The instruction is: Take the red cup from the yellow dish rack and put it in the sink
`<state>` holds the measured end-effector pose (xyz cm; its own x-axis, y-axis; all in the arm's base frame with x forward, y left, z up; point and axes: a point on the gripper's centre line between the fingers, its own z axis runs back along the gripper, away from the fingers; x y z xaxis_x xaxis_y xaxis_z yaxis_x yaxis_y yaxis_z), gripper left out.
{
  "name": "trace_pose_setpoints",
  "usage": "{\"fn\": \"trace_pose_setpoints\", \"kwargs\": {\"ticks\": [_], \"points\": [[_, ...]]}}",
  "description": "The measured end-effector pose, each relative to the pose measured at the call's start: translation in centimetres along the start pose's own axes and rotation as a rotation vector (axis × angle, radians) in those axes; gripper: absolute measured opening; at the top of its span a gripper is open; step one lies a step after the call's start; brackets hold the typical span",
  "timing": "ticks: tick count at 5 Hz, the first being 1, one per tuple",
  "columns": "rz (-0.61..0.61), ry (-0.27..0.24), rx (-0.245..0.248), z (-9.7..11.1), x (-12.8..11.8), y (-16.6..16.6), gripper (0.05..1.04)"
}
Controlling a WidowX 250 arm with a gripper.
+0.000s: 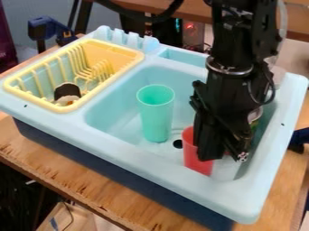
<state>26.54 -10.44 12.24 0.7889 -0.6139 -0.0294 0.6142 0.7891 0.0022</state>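
With my gripper (223, 156) down against or just beside the red cup (191, 155) in the sink (124, 137), my jaws' opening impossible to tell, I'd best open them gently and let go, clear of the green cup (156, 116).

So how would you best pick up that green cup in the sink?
I'd come straight down from above and pinch the rim on its left side in the picture. The green cup stands upright with its mouth open to the top, so its thin wall should be easy to straddle there, and that side faces away from the red cup.
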Motion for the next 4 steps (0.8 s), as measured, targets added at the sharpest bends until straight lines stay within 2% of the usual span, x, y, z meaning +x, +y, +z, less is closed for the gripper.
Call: {"fn": "trace_pose_setpoints", "kwargs": {"ticks": [1,2,3,4], "points": [[0.001,0.013,-0.015,0.0,-0.4,0.3,0.276],[0.031,0.013,-0.021,1.1,-0.5,0.2,0.547],[0.077,-0.078,-0.029,4.7,-0.6,-0.3,0.867],[0.171,-0.097,-0.044,7.9,-2.5,0.8,1.012]]}}
